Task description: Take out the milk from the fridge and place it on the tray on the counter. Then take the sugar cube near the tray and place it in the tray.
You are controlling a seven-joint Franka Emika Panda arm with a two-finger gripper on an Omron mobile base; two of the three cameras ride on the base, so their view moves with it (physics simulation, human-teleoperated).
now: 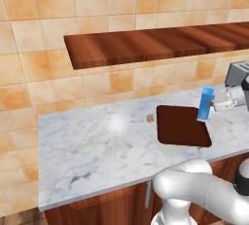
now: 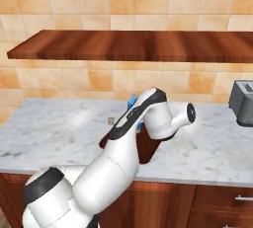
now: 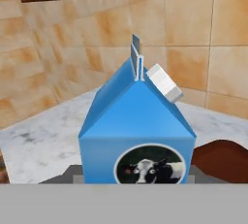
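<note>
Orange tiles back the marble counter (image 1: 92, 146), where the gripper (image 1: 214, 103) grasps the milk (image 1: 205, 103) just above the tray's (image 1: 182, 126) two o'clock corner. Next, I judge, lower and release it; the sugar cube (image 1: 150, 118) waits at the tray's nine o'clock.

Veined marble table (image 1: 97, 146), white-grey and softly glossy, a pale sheen on top. Smooth matt blue carton, the milk (image 3: 138, 126), with a printed cow label and a white cap. Flat, dull dark brown tray (image 1: 182, 126). Reddish streaky-grained wood shelf (image 1: 146, 44), orange mottled wall tiles (image 1: 29, 73), and a brushed grey metal toaster (image 2: 242, 101).
</note>
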